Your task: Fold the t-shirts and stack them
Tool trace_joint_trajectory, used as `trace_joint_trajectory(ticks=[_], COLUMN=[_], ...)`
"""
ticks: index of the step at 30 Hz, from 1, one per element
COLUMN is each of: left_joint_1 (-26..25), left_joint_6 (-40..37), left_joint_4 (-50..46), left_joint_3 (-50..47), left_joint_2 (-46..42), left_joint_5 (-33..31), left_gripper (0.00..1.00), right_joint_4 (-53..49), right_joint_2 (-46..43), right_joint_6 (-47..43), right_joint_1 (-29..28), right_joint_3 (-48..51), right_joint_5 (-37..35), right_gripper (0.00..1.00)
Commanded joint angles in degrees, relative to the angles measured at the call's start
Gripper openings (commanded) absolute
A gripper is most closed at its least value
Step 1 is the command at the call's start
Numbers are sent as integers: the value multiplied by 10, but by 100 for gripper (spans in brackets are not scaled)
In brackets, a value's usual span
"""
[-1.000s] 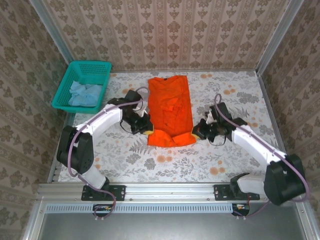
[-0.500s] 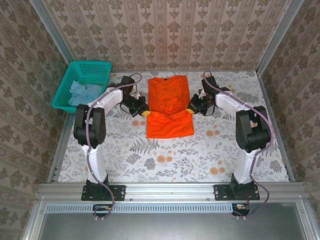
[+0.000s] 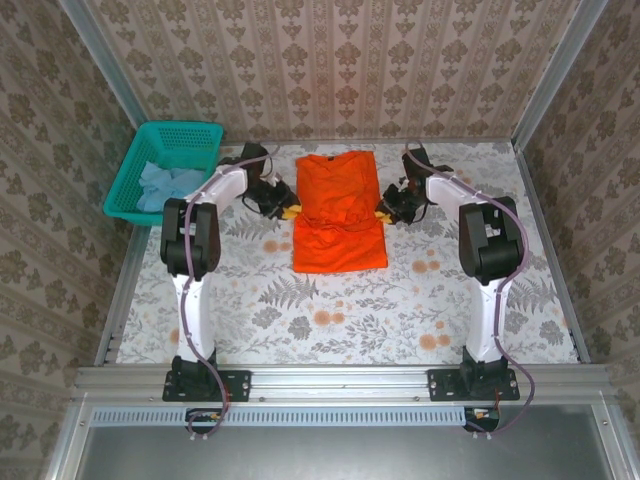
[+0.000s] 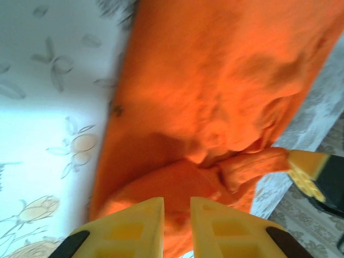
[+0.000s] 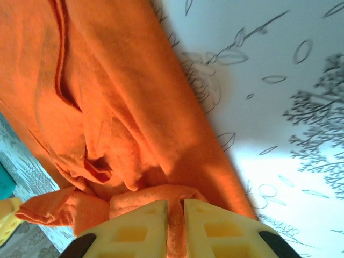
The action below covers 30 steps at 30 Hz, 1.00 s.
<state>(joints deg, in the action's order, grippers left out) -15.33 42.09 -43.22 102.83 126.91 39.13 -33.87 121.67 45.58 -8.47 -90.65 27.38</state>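
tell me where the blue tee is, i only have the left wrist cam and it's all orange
observer: the pale blue t-shirt lies crumpled in the teal basket at the far left corner of the table.
operator: is the orange one folded yet
observer: partly, it seems. the orange t-shirt has a bunched ridge across its middle and the near half looks doubled; the collar end lies flat.
operator: are the right jaws open
observer: the right gripper has its fingers a narrow gap apart with orange cloth bunched at the tips. i can't tell if it's pinched.
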Motion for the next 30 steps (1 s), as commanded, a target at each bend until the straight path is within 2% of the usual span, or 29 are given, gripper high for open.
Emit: trace_joint_trajectory(ticks=[1,5,7,9,12,13,16,21,25,30], left_joint_1=[6,10,15,19,17,15,13,-2,-12,-18], left_joint_6=[22,13,8,0,-20,-25,-14,-2,3,4], left_joint_4=[10,-9,-14,-15,-23,-25,-8,1,4,4], left_joint_3=[40,54,46,28,4,-2,-26,-29,-25,-17], left_joint_2=[15,18,13,-1,-17,-20,-21,-14,-6,7], left_joint_5=[24,12,4,-12,-19,-28,-13,4,6,7], left_gripper=[19,30,39,45,56,58,61,56,50,38], right_joint_4=[13,28,42,34,8,9,5,-2,-3,-7], right_joint_2=[-19,-28,-31,-22,-20,-21,-16,-10,-8,-1], right_joint_6=[26,35,30,22,6,5,4,0,0,-1], right_joint_1=[13,19,19,18,11,10,3,-9,-13,-15], right_joint_3=[4,16,18,10,7,9,7,8,8,7], right_joint_5=[-4,10,17,29,19,17,26,30,32,28], right_gripper=[17,17,27,42,55,56,56,52,45,30])
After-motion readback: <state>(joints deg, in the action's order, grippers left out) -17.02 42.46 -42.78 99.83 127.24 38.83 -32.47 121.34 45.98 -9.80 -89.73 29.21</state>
